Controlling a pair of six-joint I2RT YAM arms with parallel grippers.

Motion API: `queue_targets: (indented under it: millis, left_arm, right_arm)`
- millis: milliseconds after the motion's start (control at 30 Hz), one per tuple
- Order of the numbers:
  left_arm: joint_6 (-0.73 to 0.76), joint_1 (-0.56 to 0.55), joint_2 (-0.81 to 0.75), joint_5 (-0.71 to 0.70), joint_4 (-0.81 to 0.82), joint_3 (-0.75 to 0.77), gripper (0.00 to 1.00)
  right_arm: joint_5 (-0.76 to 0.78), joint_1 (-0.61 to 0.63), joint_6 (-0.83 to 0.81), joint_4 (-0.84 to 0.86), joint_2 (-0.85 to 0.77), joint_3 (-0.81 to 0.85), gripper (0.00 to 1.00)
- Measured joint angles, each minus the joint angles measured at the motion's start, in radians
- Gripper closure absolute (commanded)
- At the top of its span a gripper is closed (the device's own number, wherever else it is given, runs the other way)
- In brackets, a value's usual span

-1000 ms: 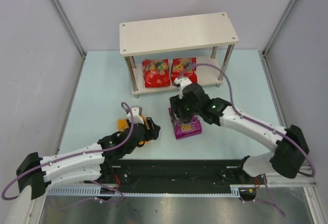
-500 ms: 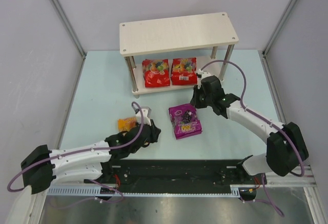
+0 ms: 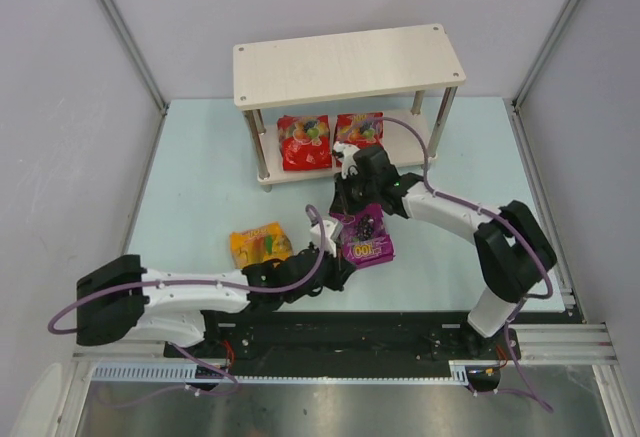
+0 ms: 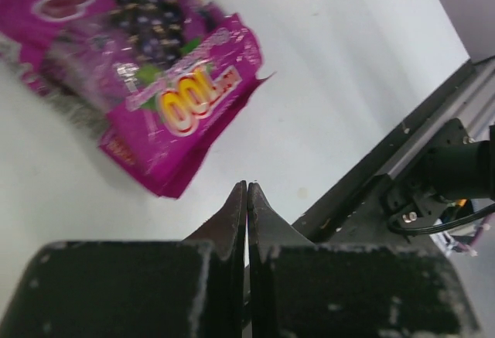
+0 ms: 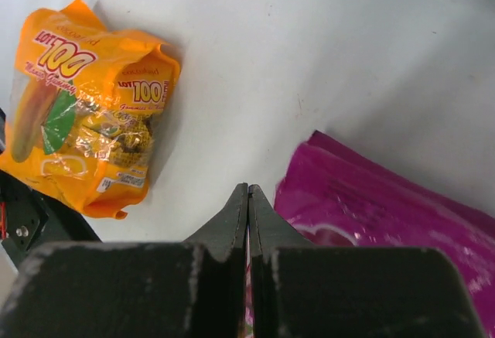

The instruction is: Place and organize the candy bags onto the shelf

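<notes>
The shelf [image 3: 350, 62] stands at the back, with two red candy bags [image 3: 304, 142] [image 3: 360, 127] side by side on its lower board. On the table lie an orange-yellow bag [image 3: 260, 245] [image 5: 85, 106] and a purple bag [image 3: 366, 240] [image 4: 147, 67] [image 5: 387, 214]. My left gripper [image 3: 335, 249] [image 4: 247, 187] is shut and empty, well above the table by the purple bag's near-left edge. At that bag's far-left corner my right gripper [image 3: 347, 202] [image 5: 247, 189] is also shut, the bag just beside its fingers.
A black mounting rail [image 3: 340, 332] [image 4: 402, 175] runs along the near edge, close behind the left gripper. Grey walls with metal corner posts [image 3: 125, 32] enclose the pale table on three sides. The right arm's cable loops in front of the shelf's right post [image 3: 440, 122].
Both grippers have shut. The left arm left the orange-yellow bag and swung right to the purple bag. The right gripper went toward the shelf, then returned to the purple bag's far corner.
</notes>
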Motion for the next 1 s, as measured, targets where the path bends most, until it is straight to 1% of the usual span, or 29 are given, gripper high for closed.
queue_targets:
  millis: [200, 367, 500, 567, 767, 1000]
  left_arm:
    - [0.003, -0.014, 0.177, 0.053, 0.133, 0.05, 1.0]
    - [0.004, -0.014, 0.312, 0.081, 0.163, 0.113, 1.0]
    - [-0.038, -0.001, 0.404, 0.081, 0.142, 0.178, 1.0]
    - [-0.069, 0.018, 0.431, 0.095, 0.149, 0.175, 1.0]
    - [-0.149, 0.101, 0.438, 0.107, 0.151, 0.093, 1.0]
    - [-0.19, 0.145, 0.398, 0.106, 0.119, 0.06, 1.0]
  right_arm:
    - [-0.035, 0.019, -0.022, -0.014, 0.124, 0.063, 1.0]
    - [-0.013, 0.001, -0.016, -0.046, 0.174, 0.07, 1.0]
    - [0.012, -0.029, 0.001, -0.066, 0.18, 0.081, 1.0]
    - [0.035, -0.045, 0.006, -0.077, 0.18, 0.085, 1.0]
    - [0.111, -0.058, 0.009, -0.117, 0.177, 0.09, 1.0]
    - [0.208, -0.061, 0.009, -0.154, 0.109, 0.033, 1.0]
